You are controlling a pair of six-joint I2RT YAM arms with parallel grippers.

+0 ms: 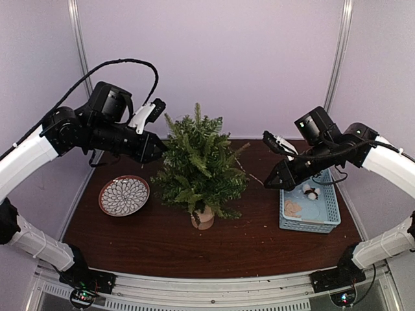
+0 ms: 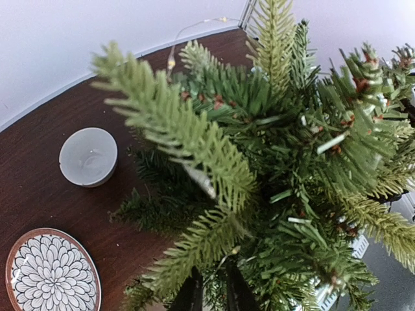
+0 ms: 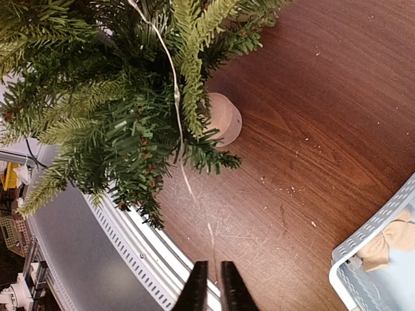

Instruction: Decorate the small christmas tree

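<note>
The small christmas tree (image 1: 198, 162) stands mid-table on its pale wooden stump (image 1: 203, 219). A thin light string (image 3: 176, 91) with tiny bulbs hangs over its branches. My left gripper (image 1: 159, 149) is against the tree's upper left side. In the left wrist view its jaws (image 2: 214, 291) are close together among the needles, with the string and one bulb (image 2: 235, 249) just beyond them. My right gripper (image 1: 268, 183) is right of the tree, well above the table. Its jaws (image 3: 209, 285) are nearly closed on the string's free end, which runs up into the tree (image 3: 117, 110).
A light blue basket (image 1: 327, 220) at the right holds a beige bow (image 1: 293, 207) and a white ornament (image 1: 311, 191). A flower-patterned plate (image 1: 124, 195) lies left of the tree. A small white round dish (image 2: 88, 156) sits behind it. The table's metal front rail (image 3: 130, 240) is well in front of the right gripper.
</note>
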